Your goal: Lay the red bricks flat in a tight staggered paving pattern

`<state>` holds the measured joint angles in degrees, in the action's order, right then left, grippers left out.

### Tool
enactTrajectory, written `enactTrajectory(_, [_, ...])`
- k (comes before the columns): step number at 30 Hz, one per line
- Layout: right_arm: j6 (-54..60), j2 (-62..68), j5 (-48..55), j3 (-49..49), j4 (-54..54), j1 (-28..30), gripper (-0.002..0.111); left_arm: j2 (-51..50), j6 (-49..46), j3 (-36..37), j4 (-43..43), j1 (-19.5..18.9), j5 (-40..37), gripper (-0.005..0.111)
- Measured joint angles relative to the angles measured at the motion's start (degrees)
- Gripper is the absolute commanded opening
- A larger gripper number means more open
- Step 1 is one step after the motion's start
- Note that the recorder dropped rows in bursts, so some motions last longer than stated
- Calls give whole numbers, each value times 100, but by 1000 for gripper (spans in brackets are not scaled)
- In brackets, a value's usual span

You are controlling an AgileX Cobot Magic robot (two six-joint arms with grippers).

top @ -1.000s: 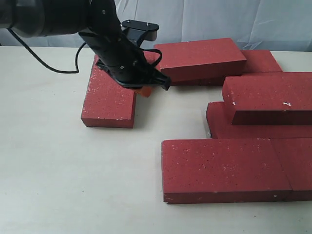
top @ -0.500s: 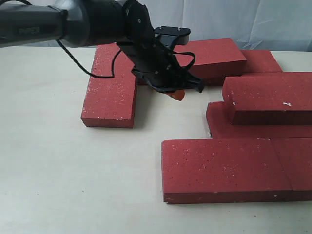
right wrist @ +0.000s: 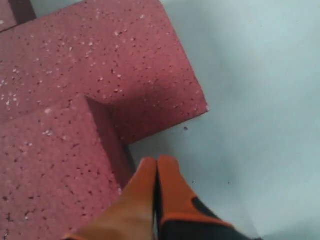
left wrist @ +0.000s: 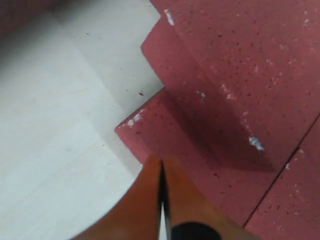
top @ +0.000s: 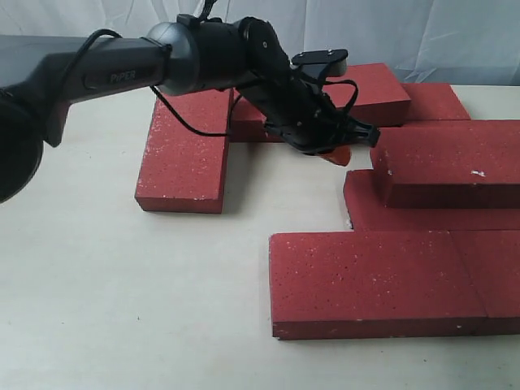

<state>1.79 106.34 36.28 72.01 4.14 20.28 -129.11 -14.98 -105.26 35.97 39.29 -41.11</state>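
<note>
The left claw (top: pixel 338 153), closed on nothing, has been carried across to the stacked brick (top: pixel 447 158); a shove seems intended.

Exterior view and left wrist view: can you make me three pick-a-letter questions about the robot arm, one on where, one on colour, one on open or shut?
1. Where is the left gripper in the exterior view?
A) beside the end of the stacked brick
B) inside a bucket
C) touching the floor

2. What colour are its fingertips?
A) blue
B) orange
C) green

3. How is the left gripper?
A) wide open
B) gripping a cup
C) shut, empty

Answers:
1 A, its tip hangs next to that brick's end.
2 B, both views show orange.
3 C, the left wrist view shows the fingertips pressed together with nothing between.
</note>
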Motion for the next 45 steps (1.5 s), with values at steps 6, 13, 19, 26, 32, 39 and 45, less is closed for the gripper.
enactTrajectory(6, [433,85,183,0,499,0,-1,-44,-558,-13,708,14,204,0])
enactTrajectory(13, [1071,147,360,12,1030,19,-1,-250,-770,-22,748,14,412,0])
enactTrajectory(19, [1252,147,608,23,1280,19,-1,-412,-779,-22,696,27,634,0])
enactTrajectory(26, [1370,112,971,35,1431,19,-1,-437,-779,-22,664,27,1150,0])
enactTrajectory(32, [1018,170,874,35,1066,9,-1,-437,-793,-22,201,27,1196,0])
enactTrajectory(39, [1471,309,916,35,1615,-283,-1,-437,-793,-22,189,-114,1073,0])
enactTrajectory(45, [1485,136,892,35,1591,-749,-1,-450,-829,-22,593,-557,395,0])
